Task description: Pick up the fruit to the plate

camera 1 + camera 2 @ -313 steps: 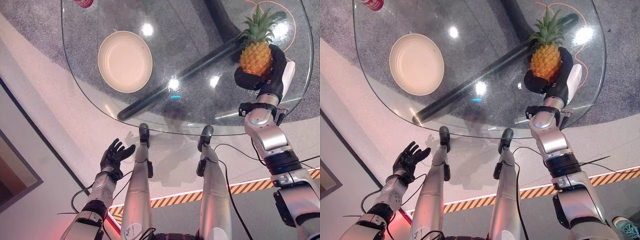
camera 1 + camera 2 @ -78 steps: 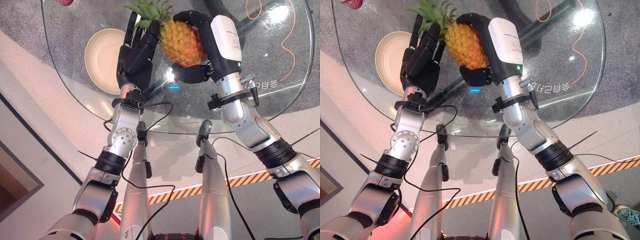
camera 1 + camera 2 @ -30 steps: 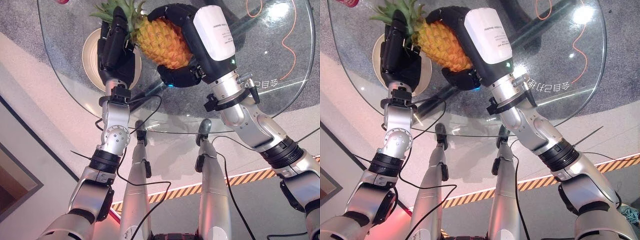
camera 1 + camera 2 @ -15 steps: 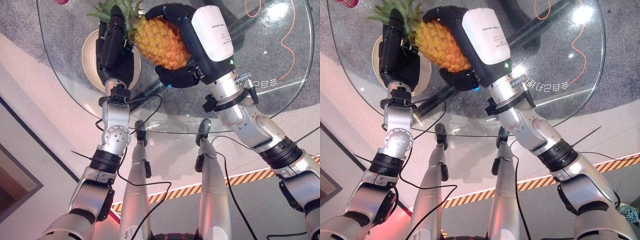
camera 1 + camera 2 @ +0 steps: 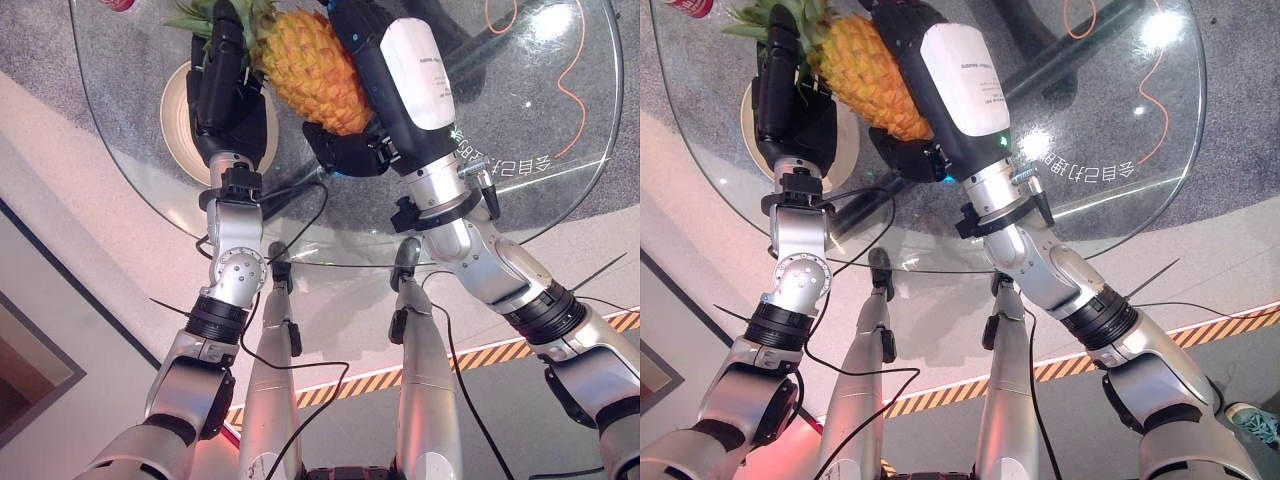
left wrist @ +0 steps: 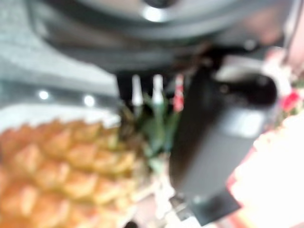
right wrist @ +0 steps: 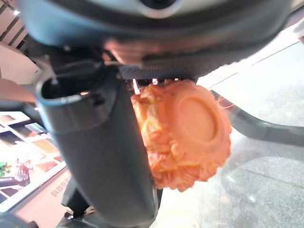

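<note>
Pineapple [image 5: 305, 68] is held against the open right hand [image 5: 375, 95], tilted, crown toward far left; left hand [image 5: 228, 90], fingers closed, grips the crown over the plate [image 5: 175, 115].

Orange-yellow pineapple [image 5: 310, 70], green leaves; cream plate [image 5: 178, 120]; black robot hand [image 5: 345, 150], white cover.

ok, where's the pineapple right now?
In the left eye view, the pineapple is held tilted above the glass table, gripped by the left hand at its crown, with the right hand open at its body, beside the plate.
</note>
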Motion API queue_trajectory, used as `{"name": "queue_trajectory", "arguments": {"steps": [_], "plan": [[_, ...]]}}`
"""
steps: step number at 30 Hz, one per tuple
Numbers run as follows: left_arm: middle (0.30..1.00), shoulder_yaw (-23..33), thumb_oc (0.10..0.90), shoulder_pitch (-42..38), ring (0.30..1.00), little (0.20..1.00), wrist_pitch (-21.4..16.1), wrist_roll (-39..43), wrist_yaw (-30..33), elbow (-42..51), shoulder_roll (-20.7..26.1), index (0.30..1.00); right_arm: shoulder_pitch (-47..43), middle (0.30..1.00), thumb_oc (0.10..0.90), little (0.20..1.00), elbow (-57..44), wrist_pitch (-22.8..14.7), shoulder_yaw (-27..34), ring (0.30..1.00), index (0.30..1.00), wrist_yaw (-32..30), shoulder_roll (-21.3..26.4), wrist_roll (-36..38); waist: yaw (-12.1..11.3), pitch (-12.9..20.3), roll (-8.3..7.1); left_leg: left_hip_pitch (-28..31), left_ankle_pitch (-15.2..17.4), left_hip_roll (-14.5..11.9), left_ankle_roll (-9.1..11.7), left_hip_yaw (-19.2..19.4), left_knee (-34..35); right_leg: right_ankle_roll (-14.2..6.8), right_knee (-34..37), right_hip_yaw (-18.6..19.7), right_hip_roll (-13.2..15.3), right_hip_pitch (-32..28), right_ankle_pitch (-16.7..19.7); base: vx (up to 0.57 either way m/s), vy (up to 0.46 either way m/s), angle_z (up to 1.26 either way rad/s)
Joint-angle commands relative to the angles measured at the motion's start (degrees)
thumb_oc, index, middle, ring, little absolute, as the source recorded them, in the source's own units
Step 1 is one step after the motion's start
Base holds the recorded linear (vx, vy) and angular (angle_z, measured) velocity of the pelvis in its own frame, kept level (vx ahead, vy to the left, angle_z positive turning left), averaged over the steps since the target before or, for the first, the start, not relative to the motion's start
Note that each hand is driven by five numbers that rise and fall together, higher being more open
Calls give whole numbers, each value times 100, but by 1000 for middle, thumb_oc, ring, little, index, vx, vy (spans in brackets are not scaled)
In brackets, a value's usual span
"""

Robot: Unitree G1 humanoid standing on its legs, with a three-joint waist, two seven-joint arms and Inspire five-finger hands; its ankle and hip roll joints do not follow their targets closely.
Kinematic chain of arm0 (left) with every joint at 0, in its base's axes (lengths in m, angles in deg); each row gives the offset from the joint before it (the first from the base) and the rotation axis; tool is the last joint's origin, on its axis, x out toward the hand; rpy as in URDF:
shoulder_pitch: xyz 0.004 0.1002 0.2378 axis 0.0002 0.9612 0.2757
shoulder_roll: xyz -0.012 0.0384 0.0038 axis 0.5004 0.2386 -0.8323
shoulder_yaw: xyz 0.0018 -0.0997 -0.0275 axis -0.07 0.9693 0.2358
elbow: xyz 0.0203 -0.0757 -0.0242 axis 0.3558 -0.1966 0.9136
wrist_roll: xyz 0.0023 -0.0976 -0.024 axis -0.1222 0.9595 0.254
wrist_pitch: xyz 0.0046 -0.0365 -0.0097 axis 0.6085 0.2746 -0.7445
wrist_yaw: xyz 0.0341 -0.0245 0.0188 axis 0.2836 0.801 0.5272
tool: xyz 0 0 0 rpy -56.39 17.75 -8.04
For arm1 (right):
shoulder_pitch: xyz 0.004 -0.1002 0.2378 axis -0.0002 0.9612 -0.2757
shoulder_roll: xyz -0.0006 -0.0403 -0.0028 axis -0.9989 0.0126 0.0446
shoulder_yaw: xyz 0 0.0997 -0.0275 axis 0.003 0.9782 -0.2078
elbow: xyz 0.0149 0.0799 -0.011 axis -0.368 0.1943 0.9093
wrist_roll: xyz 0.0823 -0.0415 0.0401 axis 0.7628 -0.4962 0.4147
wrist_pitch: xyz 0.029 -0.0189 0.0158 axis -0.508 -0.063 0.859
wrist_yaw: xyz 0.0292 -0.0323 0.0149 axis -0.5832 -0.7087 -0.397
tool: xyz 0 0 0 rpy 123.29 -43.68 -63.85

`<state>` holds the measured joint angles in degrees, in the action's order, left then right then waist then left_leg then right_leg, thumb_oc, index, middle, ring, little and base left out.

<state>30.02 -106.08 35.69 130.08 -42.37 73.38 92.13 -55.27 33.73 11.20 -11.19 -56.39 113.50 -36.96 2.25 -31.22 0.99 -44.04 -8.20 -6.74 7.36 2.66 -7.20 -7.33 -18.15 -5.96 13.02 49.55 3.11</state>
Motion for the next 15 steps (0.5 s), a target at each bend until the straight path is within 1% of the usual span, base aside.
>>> {"name": "queue_trajectory", "arguments": {"steps": [1, 8, 9, 10, 12, 13, 14, 15], "plan": [[300, -83, 100, -540, 300, 200, -565, -435, -207, 768, -104, 300, -607, 900, 800, 900, -710, -117, 750, 900, 900, -683, -317, -55, -126, 143, -220, -212, 245, 286, -78, -36, -326, -139, 676, -293, -181, -367, 263, 0, 0, 0], [300, -49, 100, -543, 300, 200, -630, -532, -133, 777, -125, 300, -606, 900, 800, 900, -721, -94, 761, 900, 900, -680, -330, -76, -126, 143, -218, -209, 230, 292, -80, -42, -305, -137, 684, -292, -182, -363, 275, 0, 0, 0], [300, 40, 100, -493, 300, 200, -832, -782, 68, 798, -189, 300, -542, 900, 800, 900, -700, -97, 808, 900, 900, -728, -351, -175, -130, 143, -213, -139, 268, 290, -71, -33, -270, -142, 701, -292, -190, -425, 233, 0, 0, 0], [300, 54, 100, -520, 300, 200, -874, -795, 91, 802, -178, 300, -566, 900, 800, 900, -691, -105, 820, 900, 900, -749, -340, -194, -129, 143, -212, -190, 215, 298, -79, -34, -256, -135, 721, -293, -183, -380, 284, 0, 0, 0], [300, 83, 100, -501, 300, 200, -933, -814, 169, 799, -176, 300, -553, 900, 800, 900, -663, -109, 825, 900, 900, -789, -334, -203, -134, 143, -213, -120, 268, 288, -69, -31, -248, -143, 715, -293, -191, -440, 234, 0, 0, 0], [300, 101, 100, -523, 300, 200, -961, -813, 185, 800, -165, 300, -580, 900, 800, 900, -655, -111, 842, 900, 900, -807, -320, -206, -131, 143, -214, -167, 214, 295, -77, -31, -236, -136, 732, -295, -185, -398, 286, 0, 0, 0], [300, 130, 100, -476, 300, 200, -1020, -846, 238, 805, -182, 300, -544, 900, 800, 900, -640, -118, 850, 900, 900, -829, -336, -234, -136, 143, -211, -101, 267, 283, -66, -30, -245, -144, 710, -297, -187, -455, 234, 0, 0, 0], [300, 134, 100, -489, 300, 200, -1033, -855, 255, 814, -179, 300, -558, 900, 800, 900, -645, -115, 858, 900, 900, -829, -332, -237, -133, 143, -212, -141, 225, 289, -73, -31, -242, -137, 720, -298, -183, -419, 274, 0, 0, 0]]}}
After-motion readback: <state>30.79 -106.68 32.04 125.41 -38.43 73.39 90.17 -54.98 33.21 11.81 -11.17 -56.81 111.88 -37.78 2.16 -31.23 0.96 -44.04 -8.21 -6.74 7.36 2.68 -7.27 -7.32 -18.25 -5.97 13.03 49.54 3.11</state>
